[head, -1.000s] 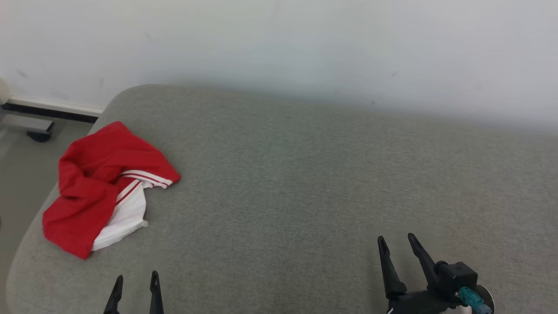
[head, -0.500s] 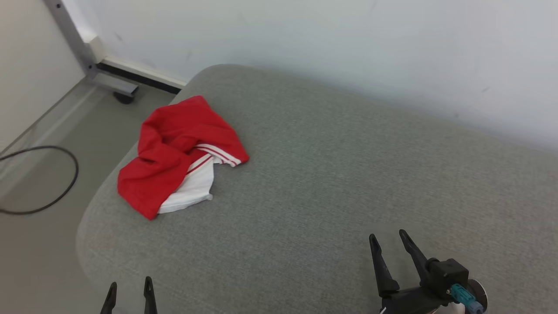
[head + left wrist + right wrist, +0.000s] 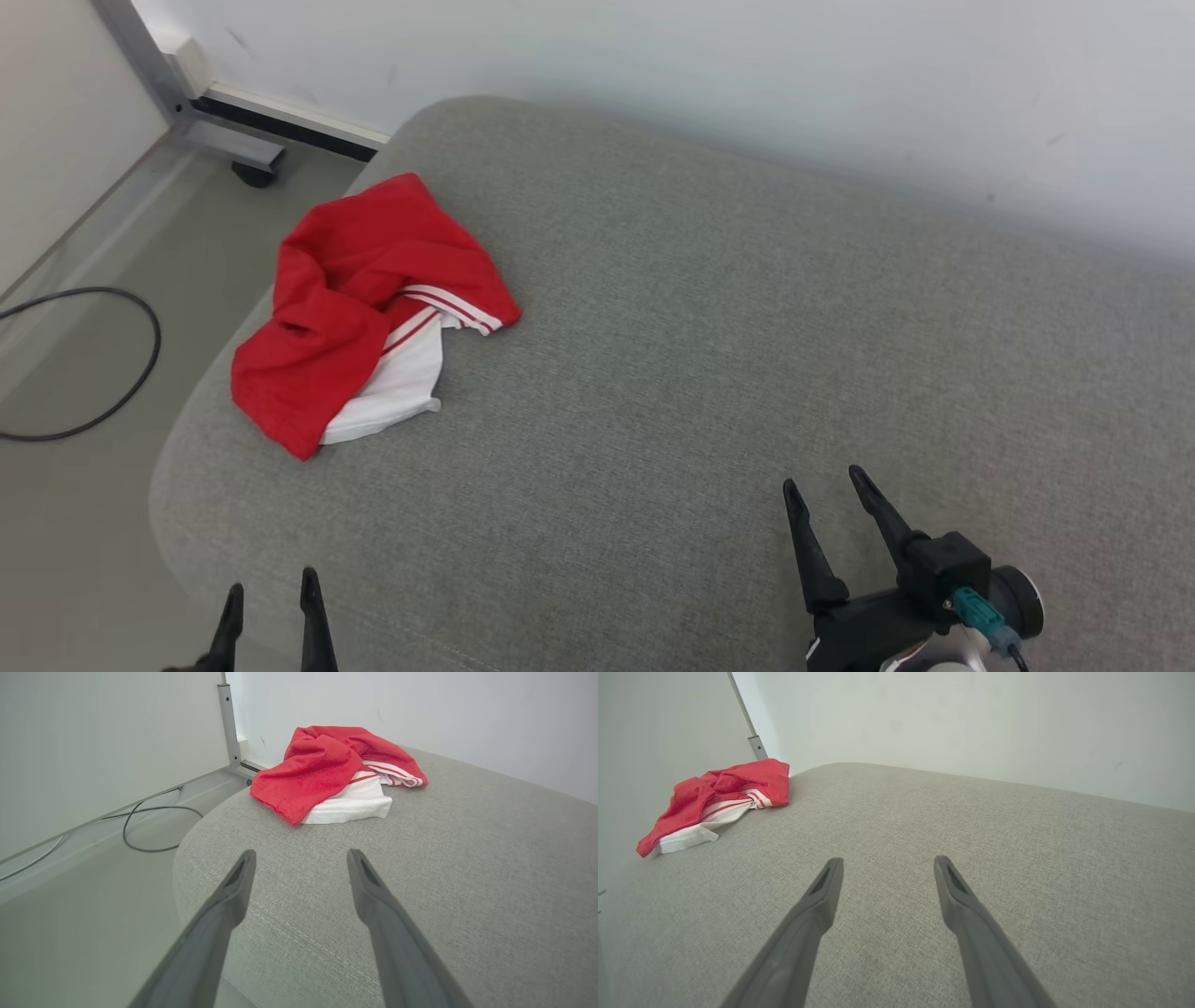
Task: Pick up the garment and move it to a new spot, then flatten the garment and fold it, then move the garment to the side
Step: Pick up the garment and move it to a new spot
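**Entry: crumpled garment on upholstered seat, listed left to right**

1. Black cable [image 3: 98, 290]: looped on the floor, clear of the seat.
2. Metal frame post [image 3: 140, 56]: stands at the wall corner, beyond the seat's far left end.
3. Left gripper [image 3: 270, 583]: low at the seat's near left edge, jaws spread wide and holding nothing. The left wrist view has the garment straight ahead, well apart from the tips.
4. Red-and-white garment [image 3: 355, 299]: lies heaped at the far left corner of the seat, its outer side lying at the rounded edge. The red cloth is bunched over a white panel [image 3: 397, 383], and a striped hem [image 3: 462, 310] points toward the seat's middle (shirt or shorts, cannot tell).
   - Handling, judged: light, limp knit, not fragile and not slippery. It will drape and unfold when lifted.
   - Hold, judged: pinch a raised red ridge or the near red corner [image 3: 297, 446]. Flat layers would be harder to catch, and a shallow pinch may take one layer only.
5. Grey fabric seat cushion [image 3: 700, 327]: broad bare area to the right, suited as the new spot.
6. Right gripper [image 3: 823, 479]: near the front right, jaws likewise released and empty, well apart from the garment.
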